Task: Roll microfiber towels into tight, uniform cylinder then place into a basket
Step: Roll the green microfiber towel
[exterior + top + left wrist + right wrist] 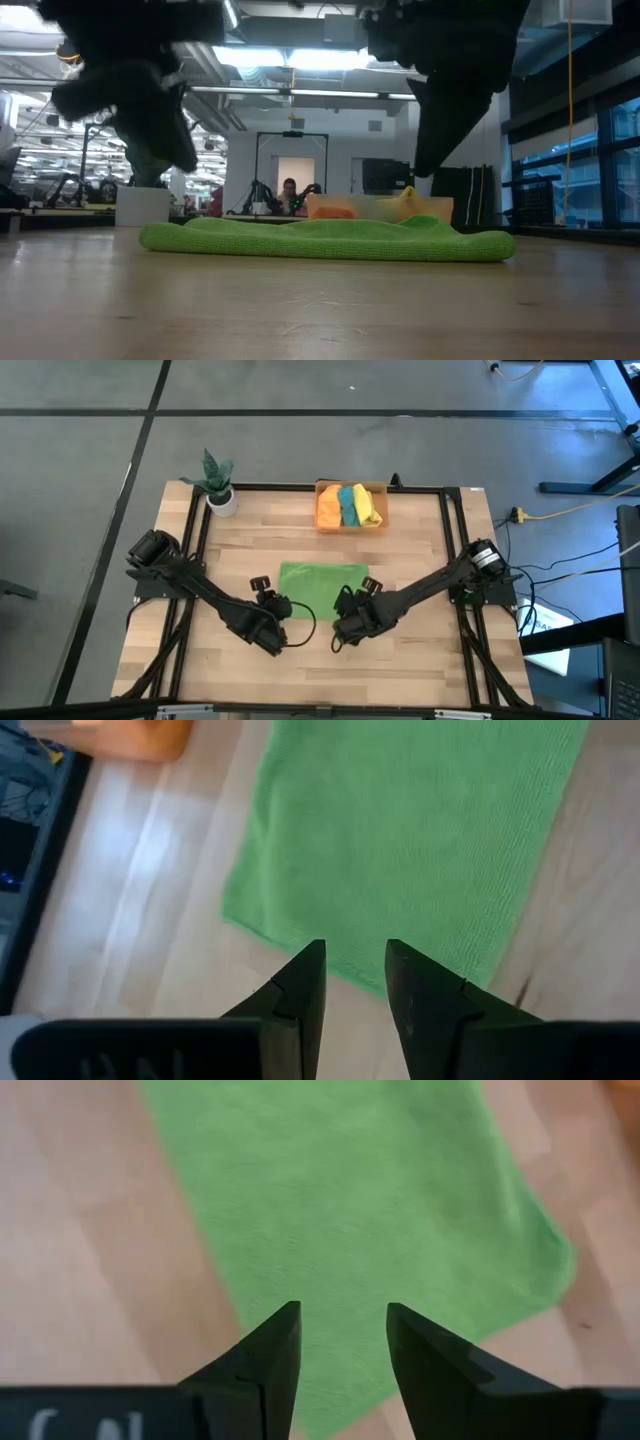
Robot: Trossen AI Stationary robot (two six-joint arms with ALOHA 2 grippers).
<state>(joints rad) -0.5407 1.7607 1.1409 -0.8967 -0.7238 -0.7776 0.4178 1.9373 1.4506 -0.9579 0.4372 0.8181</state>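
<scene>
You have one green towel flat on the wooden tabletop, three rolled towels in the basket; both grippers' jaws stand apart, empty.

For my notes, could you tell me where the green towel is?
In the high view, the green towel lies flat mid-table, in front of the basket.

Green towel flat mid-table (unrolled); orange, teal, yellow rolls in basket.
</scene>
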